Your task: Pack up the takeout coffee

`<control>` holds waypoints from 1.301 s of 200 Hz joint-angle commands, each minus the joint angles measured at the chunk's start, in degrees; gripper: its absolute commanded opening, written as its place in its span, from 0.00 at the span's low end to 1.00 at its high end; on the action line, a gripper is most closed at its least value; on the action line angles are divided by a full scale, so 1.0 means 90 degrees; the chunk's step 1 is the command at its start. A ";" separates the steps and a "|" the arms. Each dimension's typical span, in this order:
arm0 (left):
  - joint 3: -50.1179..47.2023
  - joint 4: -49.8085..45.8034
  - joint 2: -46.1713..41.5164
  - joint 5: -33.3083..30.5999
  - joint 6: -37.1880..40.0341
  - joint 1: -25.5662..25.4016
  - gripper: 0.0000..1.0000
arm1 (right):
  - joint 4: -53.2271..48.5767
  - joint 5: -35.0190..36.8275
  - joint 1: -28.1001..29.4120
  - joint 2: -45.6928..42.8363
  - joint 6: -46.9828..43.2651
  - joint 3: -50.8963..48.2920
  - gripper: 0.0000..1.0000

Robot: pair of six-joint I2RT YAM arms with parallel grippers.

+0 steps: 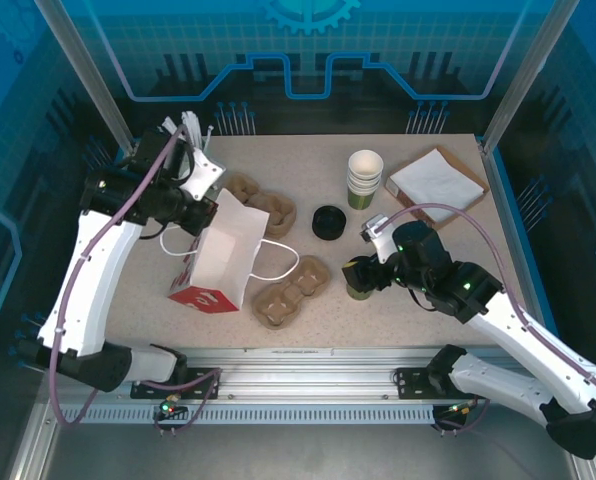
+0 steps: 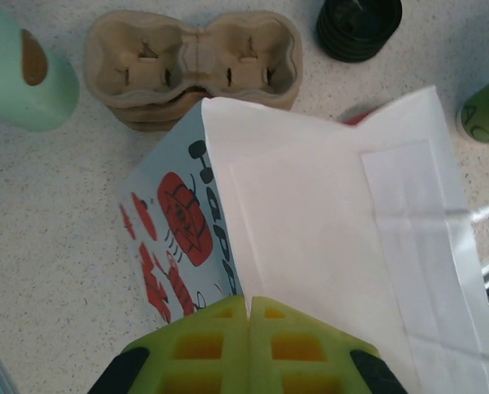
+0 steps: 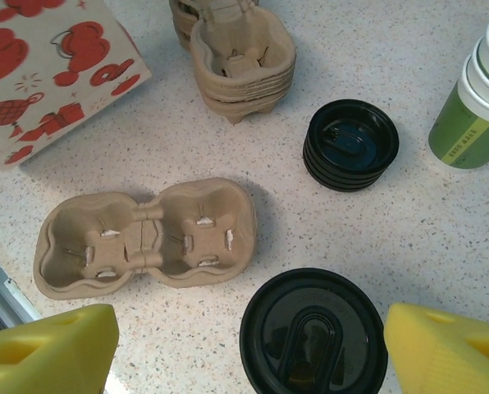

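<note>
Bag (image 1: 223, 250) left; carrier (image 1: 291, 290) beside it; coffee (image 3: 313, 332) right of carrier; lid stack (image 1: 329, 221) behind; napkins (image 1: 436, 180) possibly on board (image 1: 476, 172).

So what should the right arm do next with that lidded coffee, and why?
Probably lower the right gripper and close it on the takeout coffee: its open fingers are still above the cup. The left gripper pinches the paper bag at its rim, so the bag looks ready.

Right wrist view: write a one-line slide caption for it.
Open right gripper hovers above the lidded coffee, with an empty carrier and the bag beyond.
</note>
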 commanded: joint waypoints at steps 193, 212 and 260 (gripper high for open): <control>0.2373 0.0036 0.2693 0.1314 0.0068 0.0080 0.00 | 0.0137 0.0089 -0.0086 0.0177 0.0156 0.0000 0.86; 0.2595 0.0052 0.2923 0.1299 -0.0005 0.0090 0.00 | 0.0117 0.0115 -0.0086 0.0159 0.0180 -0.0026 0.86; 0.2657 0.0385 0.3124 0.1376 -0.0050 0.0214 0.00 | 0.0097 0.0139 -0.0084 0.0166 0.0219 -0.0055 0.86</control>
